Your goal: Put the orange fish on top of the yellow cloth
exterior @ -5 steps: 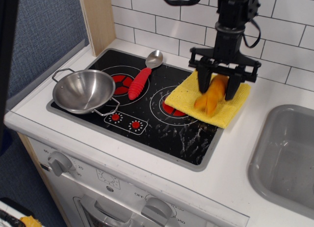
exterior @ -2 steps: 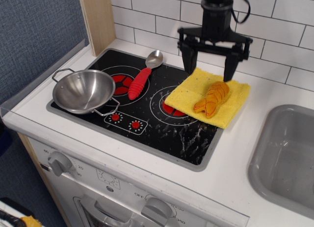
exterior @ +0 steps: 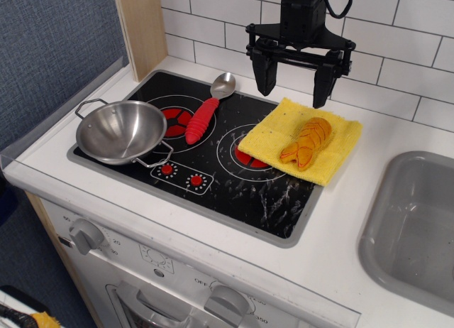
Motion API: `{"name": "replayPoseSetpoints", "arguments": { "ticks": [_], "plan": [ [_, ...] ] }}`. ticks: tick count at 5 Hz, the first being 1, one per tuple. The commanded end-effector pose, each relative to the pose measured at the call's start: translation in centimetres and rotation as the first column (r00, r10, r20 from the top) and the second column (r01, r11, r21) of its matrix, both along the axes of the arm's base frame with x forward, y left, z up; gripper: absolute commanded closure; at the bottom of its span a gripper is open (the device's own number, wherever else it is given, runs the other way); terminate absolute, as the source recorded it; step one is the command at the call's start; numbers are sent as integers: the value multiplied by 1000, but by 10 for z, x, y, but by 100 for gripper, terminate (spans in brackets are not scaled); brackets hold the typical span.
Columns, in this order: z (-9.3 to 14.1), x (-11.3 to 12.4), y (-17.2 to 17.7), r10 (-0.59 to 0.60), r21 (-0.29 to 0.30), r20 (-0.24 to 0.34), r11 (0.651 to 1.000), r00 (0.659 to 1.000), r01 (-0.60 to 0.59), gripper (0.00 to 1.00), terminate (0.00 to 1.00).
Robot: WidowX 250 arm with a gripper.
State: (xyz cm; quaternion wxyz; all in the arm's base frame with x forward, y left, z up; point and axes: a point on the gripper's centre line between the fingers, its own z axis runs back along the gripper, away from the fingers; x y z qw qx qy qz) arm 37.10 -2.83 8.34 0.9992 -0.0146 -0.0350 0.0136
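Note:
The orange fish (exterior: 307,141) lies flat on the yellow cloth (exterior: 273,137), tail toward the front, at the right side of the black stovetop. The cloth overlaps the right burner and the white counter. My black gripper (exterior: 292,79) hangs above the cloth's back edge, up and left of the fish, with its fingers spread wide and nothing between them.
A red-handled metal spoon (exterior: 206,112) lies on the stovetop (exterior: 234,179) left of the cloth. A steel pan (exterior: 121,131) sits left of the left burner. A grey sink (exterior: 415,225) is at the right. A tiled wall (exterior: 411,44) stands behind.
The gripper let go of the fish on the cloth, opened, then rose and moved left and back. The fish now lies still on the cloth.

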Motion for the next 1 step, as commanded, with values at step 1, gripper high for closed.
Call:
{"name": "replayPoseSetpoints", "arguments": {
  "ticks": [1],
  "plan": [
    [27, -3, 1, 3, -3, 72, 1000, 997, -3, 0, 100]
  ]
}}
